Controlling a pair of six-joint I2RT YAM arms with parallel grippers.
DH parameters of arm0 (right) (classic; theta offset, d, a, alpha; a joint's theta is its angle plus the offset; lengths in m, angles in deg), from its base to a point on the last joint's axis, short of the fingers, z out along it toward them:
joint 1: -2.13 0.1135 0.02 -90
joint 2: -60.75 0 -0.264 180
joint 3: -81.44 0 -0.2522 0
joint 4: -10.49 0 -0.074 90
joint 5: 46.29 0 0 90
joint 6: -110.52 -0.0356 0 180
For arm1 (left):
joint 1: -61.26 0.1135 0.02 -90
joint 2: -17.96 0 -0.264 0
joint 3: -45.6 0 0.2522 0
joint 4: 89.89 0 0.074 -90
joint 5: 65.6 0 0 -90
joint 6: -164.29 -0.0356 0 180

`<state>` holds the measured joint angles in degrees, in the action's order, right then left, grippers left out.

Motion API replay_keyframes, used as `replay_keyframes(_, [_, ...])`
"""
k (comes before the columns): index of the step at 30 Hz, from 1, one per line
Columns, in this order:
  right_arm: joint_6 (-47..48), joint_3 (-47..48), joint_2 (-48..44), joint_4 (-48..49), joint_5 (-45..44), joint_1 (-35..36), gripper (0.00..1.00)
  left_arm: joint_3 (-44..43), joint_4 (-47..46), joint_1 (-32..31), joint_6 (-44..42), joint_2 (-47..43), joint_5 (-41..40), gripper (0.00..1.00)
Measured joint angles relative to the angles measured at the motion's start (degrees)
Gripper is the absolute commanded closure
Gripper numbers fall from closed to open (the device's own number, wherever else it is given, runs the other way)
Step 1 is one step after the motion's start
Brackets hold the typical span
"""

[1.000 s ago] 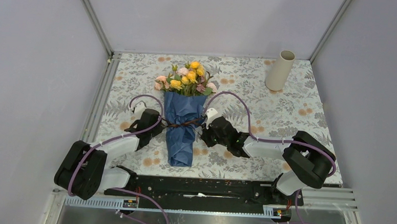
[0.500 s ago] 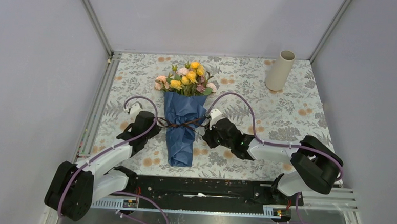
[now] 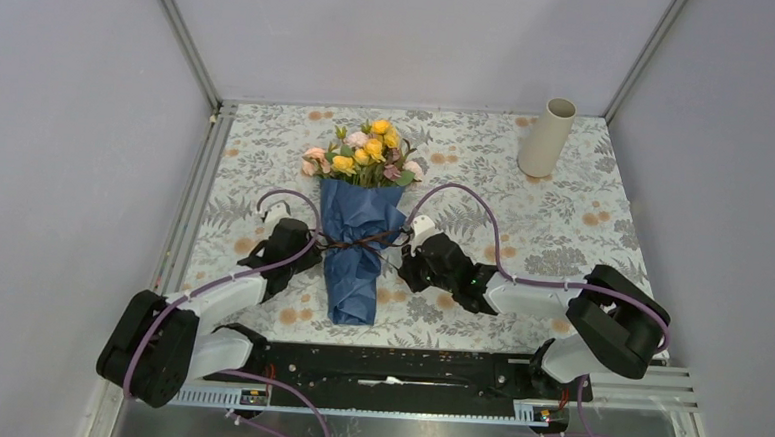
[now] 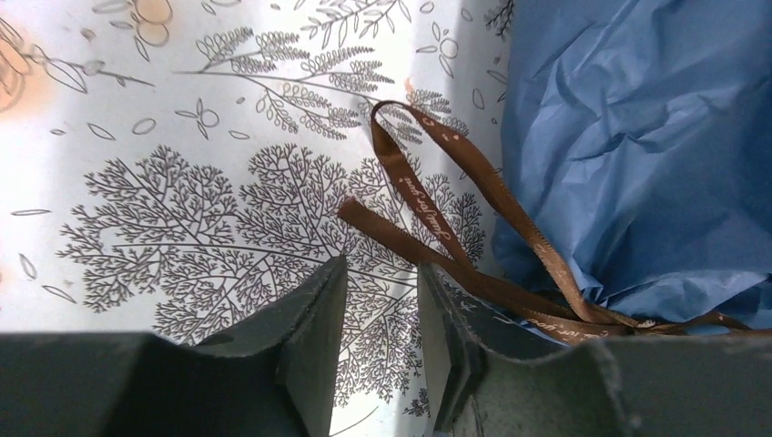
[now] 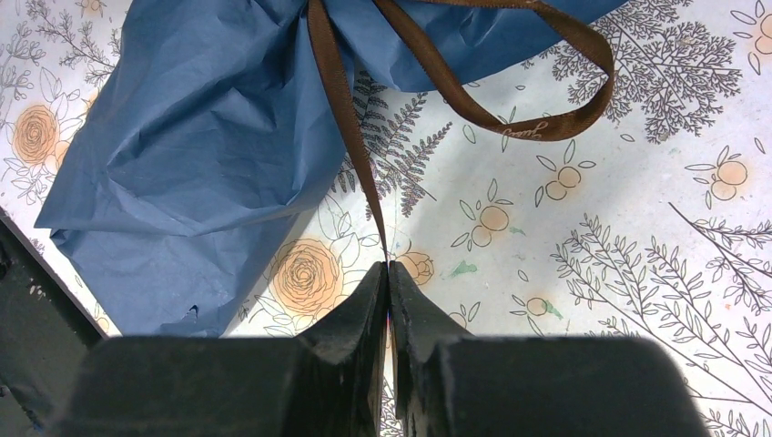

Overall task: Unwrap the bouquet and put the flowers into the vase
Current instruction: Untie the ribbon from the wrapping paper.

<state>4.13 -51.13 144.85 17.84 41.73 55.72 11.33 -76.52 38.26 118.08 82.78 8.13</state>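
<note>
The bouquet (image 3: 356, 239) lies in the middle of the table, wrapped in blue paper (image 5: 209, 155) tied with a brown ribbon (image 5: 341, 109). Its flowers (image 3: 367, 149), yellow, pink and cream, point toward the far side. My left gripper (image 4: 382, 273) sits just left of the knot, open, with only tablecloth between its fingers. A ribbon tail (image 4: 428, 196) lies past its right finger. My right gripper (image 5: 388, 266) is right of the knot, shut on a taut ribbon end. The beige vase (image 3: 547, 137) stands upright at the far right corner.
A floral-print cloth (image 3: 563, 228) covers the table. Grey walls enclose it on three sides, with a metal rail (image 3: 197, 184) along the left edge. Purple cables (image 3: 465, 198) loop above both wrists.
My left gripper has opened and let go of its ribbon tail, then shifted back toward the bouquet. The right gripper stays shut on its ribbon end, pulled slightly right.
</note>
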Motion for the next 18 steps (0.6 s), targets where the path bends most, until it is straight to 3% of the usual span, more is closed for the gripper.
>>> replay_keyframes(18, [-0.1,-0.2,0.0,0.2,0.1,0.0,0.90,1.4,-4.6,0.0,15.3,1.0,1.3,0.62])
